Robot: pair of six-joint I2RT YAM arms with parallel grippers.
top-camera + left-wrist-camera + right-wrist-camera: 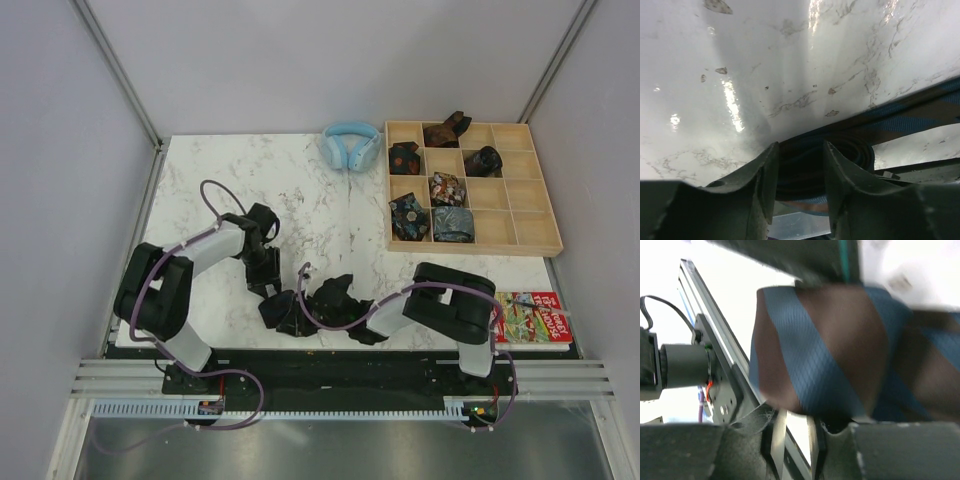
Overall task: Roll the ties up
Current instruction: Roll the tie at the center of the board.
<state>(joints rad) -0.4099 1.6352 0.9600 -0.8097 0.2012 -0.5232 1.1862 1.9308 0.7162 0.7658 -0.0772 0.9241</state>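
A blue-and-brown striped tie is partly rolled at the table's front edge. In the left wrist view its coil (802, 172) sits between my left gripper's (800, 150) fingers, which are partly open, and its loose tail (920, 105) runs off to the right. In the top view both grippers meet there, left gripper (283, 308) and right gripper (332, 300), and they hide the tie. In the right wrist view the rolled part of the tie (840, 350) lies blurred just beyond my right gripper (810, 420), whose jaws stand apart with nothing between them.
A wooden compartment tray (470, 246) at the back right holds several rolled ties (447, 188). Light blue headphones (350, 143) lie to its left. A colourful booklet (535, 318) lies at the front right. The metal rail (715, 365) runs along the front edge.
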